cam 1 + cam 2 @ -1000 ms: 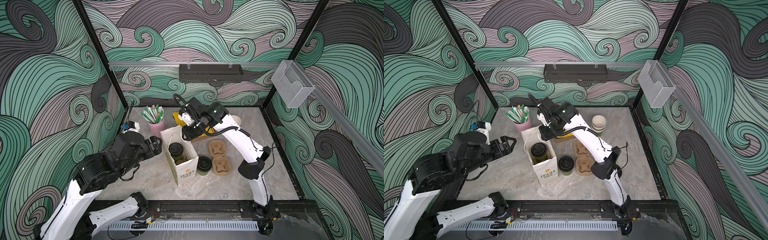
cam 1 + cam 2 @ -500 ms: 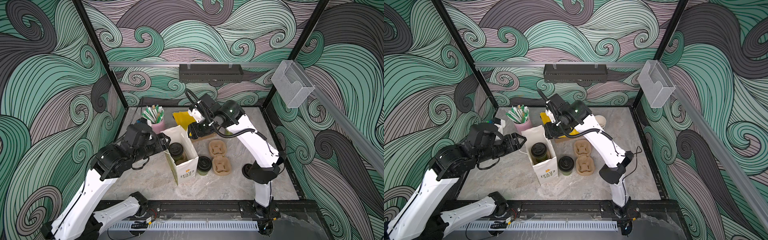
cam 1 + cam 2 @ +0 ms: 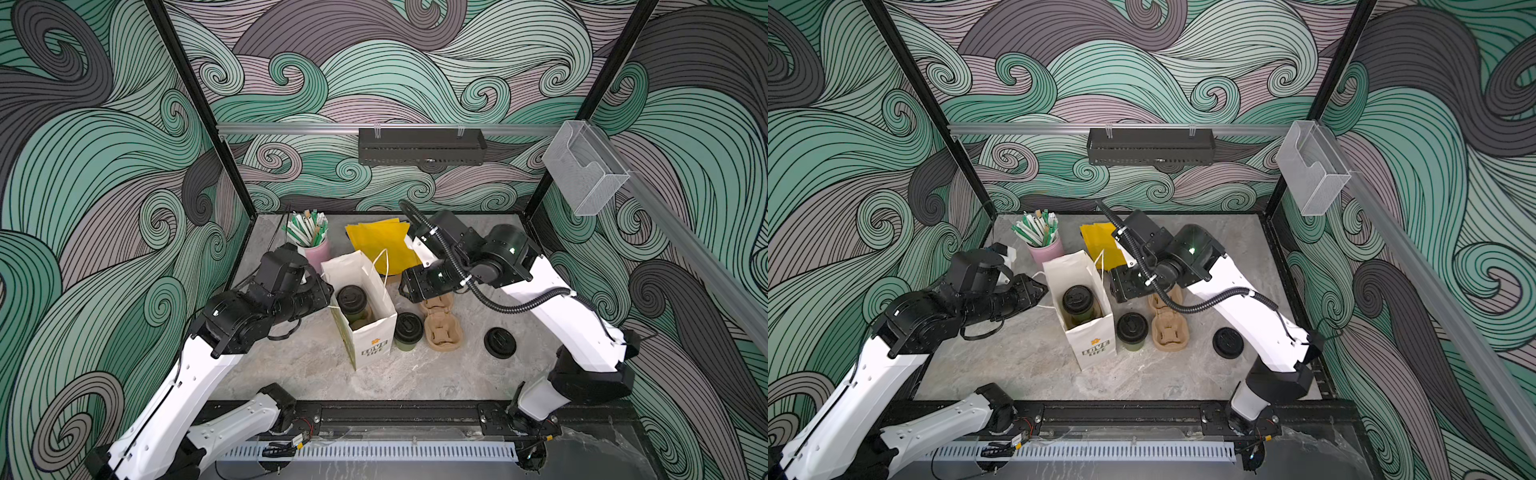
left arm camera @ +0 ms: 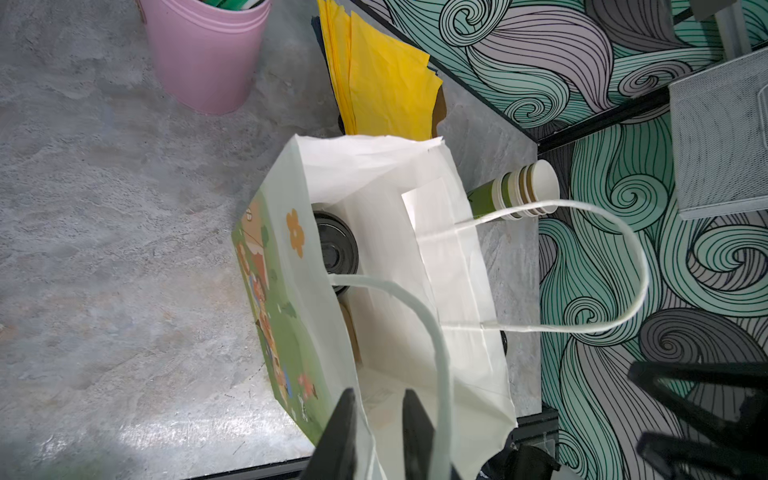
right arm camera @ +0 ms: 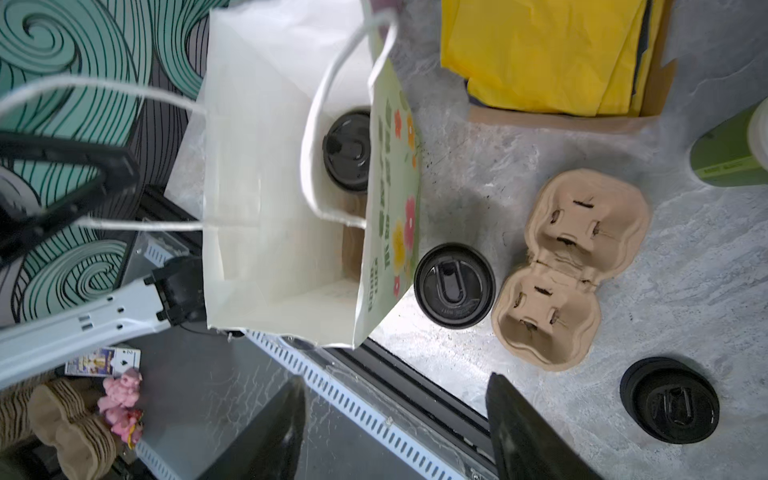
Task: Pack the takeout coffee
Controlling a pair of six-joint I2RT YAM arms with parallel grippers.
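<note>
A white paper bag (image 3: 370,332) stands open mid-table. Inside it is one takeout coffee (image 3: 351,300), a green cup with a black sip lid (image 5: 347,149). A second lidded green cup (image 3: 408,328) stands on the table against the bag's right side (image 5: 455,284). My left gripper (image 4: 379,399) is at the bag's left wall (image 3: 1040,289), jaws drawn close at the left handle, both fingers outside the bag. My right gripper (image 5: 395,399) hovers open and empty just right of the bag, above the carrier (image 3: 417,289).
A brown pulp cup carrier (image 3: 442,328) lies right of the standing cup, with a loose black lid (image 3: 500,343) further right. Yellow napkins (image 3: 382,241) and a pink cup of stirrers (image 3: 316,249) sit behind the bag. Stacked lidless cups (image 4: 519,191) lie at the back.
My left gripper moved in to the bag's left wall and its jaws narrowed at the left handle. My right gripper drew away from the bag's mouth to the right and opened wider.
</note>
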